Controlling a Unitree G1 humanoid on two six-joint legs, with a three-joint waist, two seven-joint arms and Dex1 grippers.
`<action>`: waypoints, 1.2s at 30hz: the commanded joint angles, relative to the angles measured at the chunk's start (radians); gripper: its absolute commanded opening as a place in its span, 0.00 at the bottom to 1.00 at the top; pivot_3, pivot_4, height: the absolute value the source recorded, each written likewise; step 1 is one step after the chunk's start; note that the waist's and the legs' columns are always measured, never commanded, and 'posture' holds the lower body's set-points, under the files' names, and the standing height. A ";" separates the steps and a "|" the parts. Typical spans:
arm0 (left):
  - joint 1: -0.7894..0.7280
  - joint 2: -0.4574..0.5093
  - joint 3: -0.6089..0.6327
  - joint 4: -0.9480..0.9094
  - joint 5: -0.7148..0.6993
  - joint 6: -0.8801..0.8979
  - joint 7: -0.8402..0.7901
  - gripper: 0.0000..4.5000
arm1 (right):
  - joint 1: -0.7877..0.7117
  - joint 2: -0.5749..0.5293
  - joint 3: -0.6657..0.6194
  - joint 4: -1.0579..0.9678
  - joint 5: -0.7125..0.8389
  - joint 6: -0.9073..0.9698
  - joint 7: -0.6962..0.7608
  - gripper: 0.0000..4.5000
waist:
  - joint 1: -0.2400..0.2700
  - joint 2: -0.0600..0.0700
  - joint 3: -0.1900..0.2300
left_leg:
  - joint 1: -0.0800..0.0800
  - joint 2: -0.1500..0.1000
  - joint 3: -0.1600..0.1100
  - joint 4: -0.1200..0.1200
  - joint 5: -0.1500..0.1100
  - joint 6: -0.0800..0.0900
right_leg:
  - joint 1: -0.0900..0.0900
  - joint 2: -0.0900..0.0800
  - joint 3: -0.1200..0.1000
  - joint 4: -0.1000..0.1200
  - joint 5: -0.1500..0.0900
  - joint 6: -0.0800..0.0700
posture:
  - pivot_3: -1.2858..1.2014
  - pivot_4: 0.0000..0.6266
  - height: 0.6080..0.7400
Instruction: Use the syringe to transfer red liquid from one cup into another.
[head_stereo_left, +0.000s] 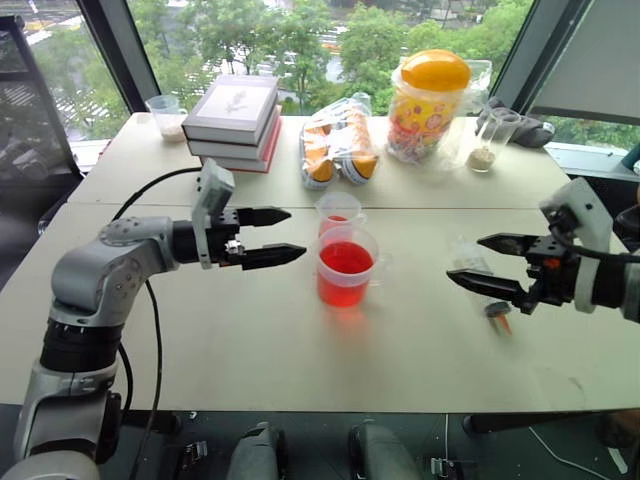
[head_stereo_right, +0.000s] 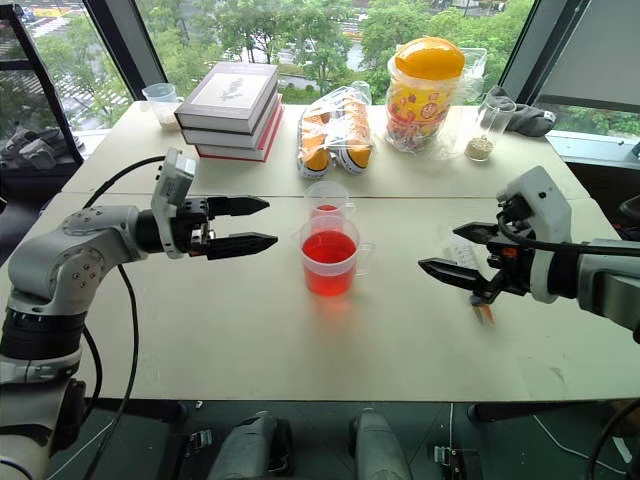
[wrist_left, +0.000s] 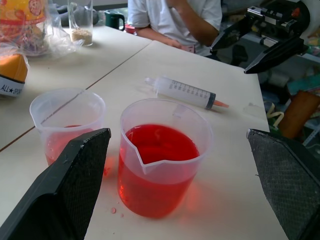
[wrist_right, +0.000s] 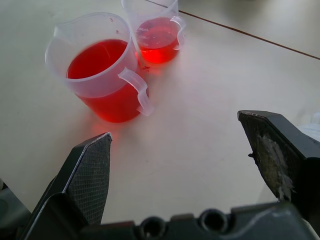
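The syringe (wrist_left: 186, 92) lies flat on the table (head_stereo_left: 250, 340), its orange-red tip pointing toward the robot, so the task looks to be at its end: the tool has been put down. The right gripper (head_stereo_left: 486, 262) hovers just above the syringe with its jaws spread wide and nothing between them. The left gripper (head_stereo_left: 282, 236) is likewise released and empty, held level just beside the larger cup (head_stereo_left: 345, 266), which is well filled with red liquid (wrist_left: 159, 147). The smaller cup (head_stereo_left: 338, 211) stands right behind the larger one, close against it, roughly half full of red liquid. The next move probably calls for the right gripper to draw away and close empty, leaving the syringe on the table.
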 joint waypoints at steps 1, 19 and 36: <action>-0.002 0.002 0.033 -0.023 -0.012 -0.019 0.014 1.00 | 0.001 -0.010 -0.045 -0.019 0.015 -0.013 -0.019 0.98 | 0.000 0.000 0.000 | 0.000 0.000 0.000 0.000 0.000 0.000 | 0.000 0.000 0.000 0.000 0.000 0.000 | 0.52 0.24 1.00; -0.033 -0.024 0.013 0.003 -0.004 -0.035 0.013 1.00 | 0.028 -0.014 -0.054 0.015 0.033 0.000 -0.109 0.98 | 0.001 0.000 0.000 | 0.000 0.000 0.000 0.000 0.000 0.000 | 0.000 0.000 0.000 0.000 0.000 0.000 | 0.52 0.24 1.00; -0.063 -0.113 -0.035 0.055 0.042 -0.117 0.012 1.00 | -0.516 0.005 0.460 0.856 -0.297 0.071 -0.163 0.98 | -0.003 0.000 0.000 | 0.000 0.000 0.002 -0.001 0.000 0.000 | -0.001 0.000 0.002 -0.001 0.000 0.000 | 0.52 0.24 1.00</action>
